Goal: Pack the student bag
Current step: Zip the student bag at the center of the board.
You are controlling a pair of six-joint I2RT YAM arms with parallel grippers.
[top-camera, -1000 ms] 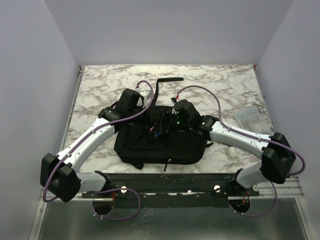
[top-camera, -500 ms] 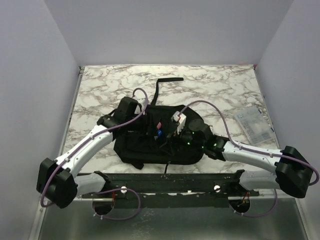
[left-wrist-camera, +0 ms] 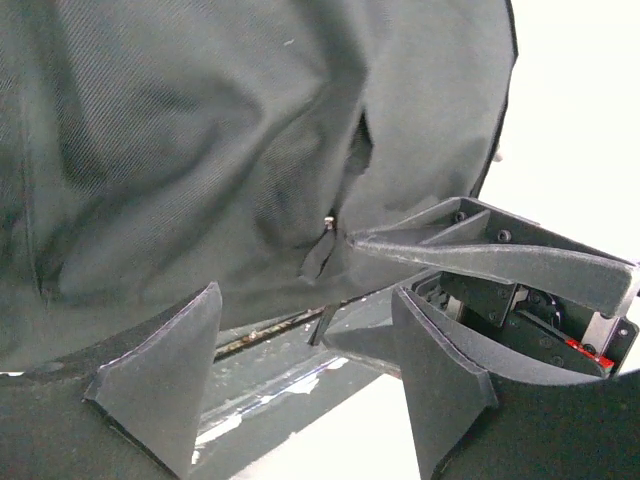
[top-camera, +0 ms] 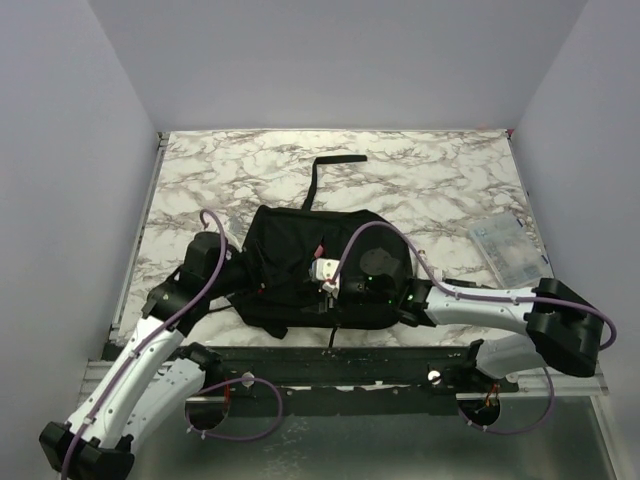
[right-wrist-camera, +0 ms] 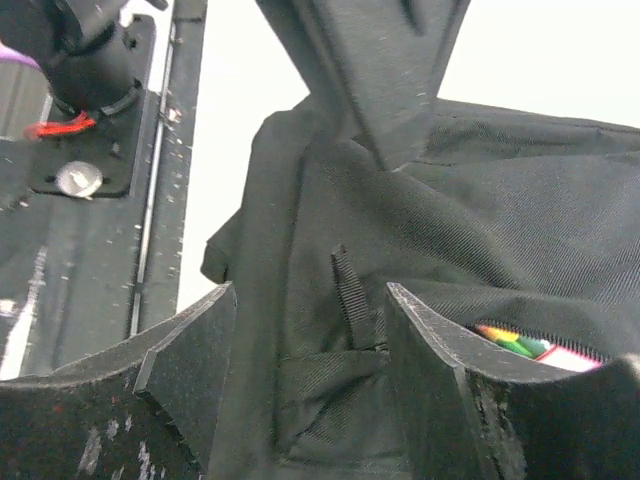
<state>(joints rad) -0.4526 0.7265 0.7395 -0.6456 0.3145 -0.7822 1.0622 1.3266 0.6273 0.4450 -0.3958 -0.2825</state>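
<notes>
1 student bag (top-camera: 300, 250) only. It lies flat on the table (top-camera: 200, 170), mid-width, w/ its near edge by the arm bases. Prob. soft & floppy: the black woven fabric creases and sags, so it'd likely fold if lifted by one spot. Doesn't look fragile or slippery; weight prob. modest w/ stuff inside. Best holds IMO: the webbing tab (right-wrist-camera: 350, 295) on its front, the lip of the opening, or the long strap (top-camera: 318, 175) running off its far side (1 seen). Left gripper (left-wrist-camera: 305, 300) sits at the bag's left edge, fingers spread, nothing between them. Right gripper (right-wrist-camera: 310, 290) is over the bag's near-middle, fingers spread either side of the tab, not pinching it. Coloured items (right-wrist-camera: 520, 342) peek from the opening; a few, can't count. 1 clear packet (top-camera: 505, 245) lies well right of the bag. 2 grippers.
</notes>
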